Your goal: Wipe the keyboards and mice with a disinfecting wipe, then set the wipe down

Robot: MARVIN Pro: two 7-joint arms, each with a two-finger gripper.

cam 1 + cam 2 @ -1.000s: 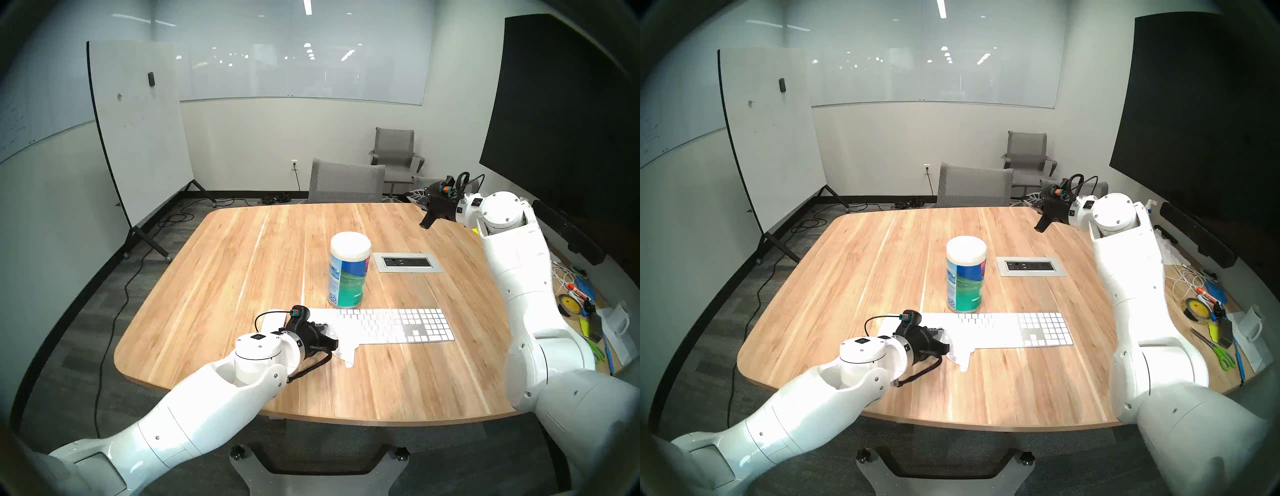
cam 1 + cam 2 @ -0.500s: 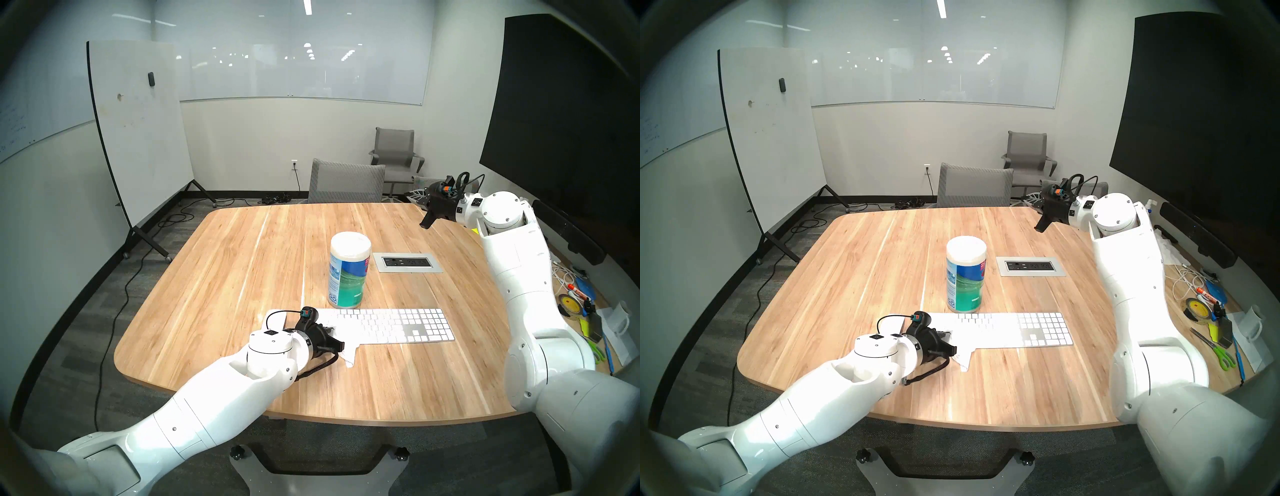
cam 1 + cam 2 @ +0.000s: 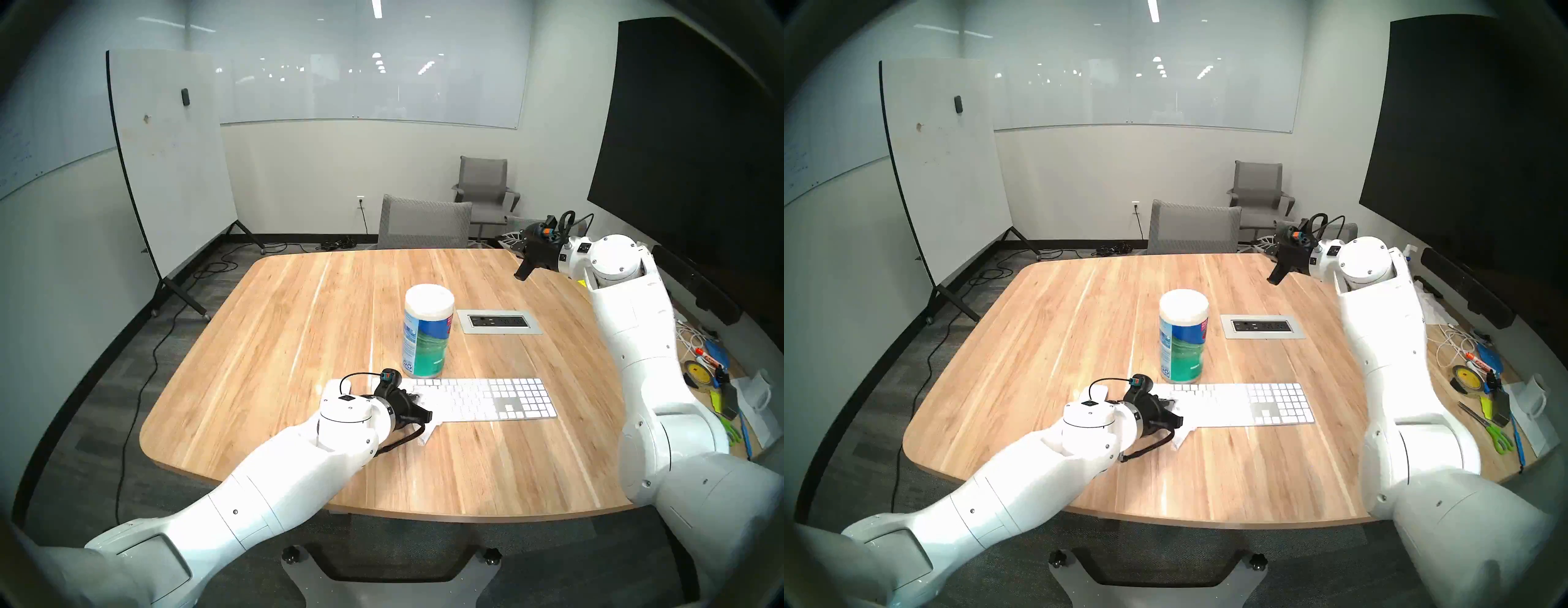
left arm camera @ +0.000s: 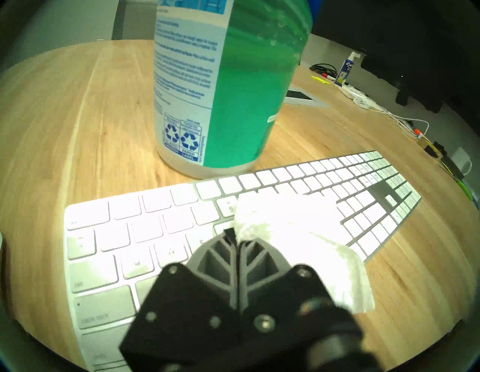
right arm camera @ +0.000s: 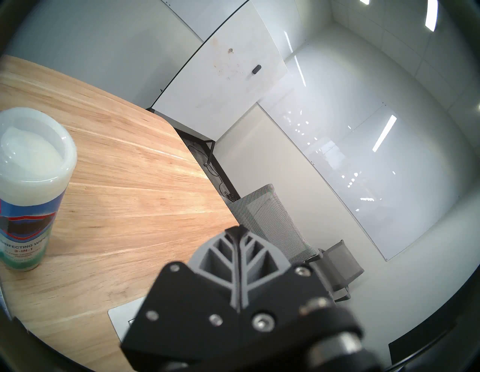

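The white keyboard (image 3: 488,399) (image 3: 1250,403) (image 4: 161,220) lies near the table's front. My left gripper (image 3: 424,412) (image 4: 235,233) is over its left half, shut on the thin white disinfecting wipe (image 4: 298,228) (image 3: 427,435) (image 3: 1180,437). The wipe is spread over the keys and hangs past the keyboard's front edge onto the wood. A white rounded mouse (image 3: 335,387) (image 3: 1098,391) sits left of the keyboard, partly hidden behind my left wrist. My right gripper (image 3: 521,274) (image 5: 237,230) hovers shut and empty over the far right corner.
A tall blue-green wipe canister (image 3: 427,331) (image 4: 228,85) (image 5: 28,181) stands right behind the keyboard. A grey outlet panel (image 3: 499,321) is set into the table. Tape, scissors, markers and cables (image 3: 704,373) crowd the right side. A grey chair (image 3: 424,220) stands at the far edge.
My left arm has slid to the right along the keyboard, dragging the wipe with it. The right arm has not moved.
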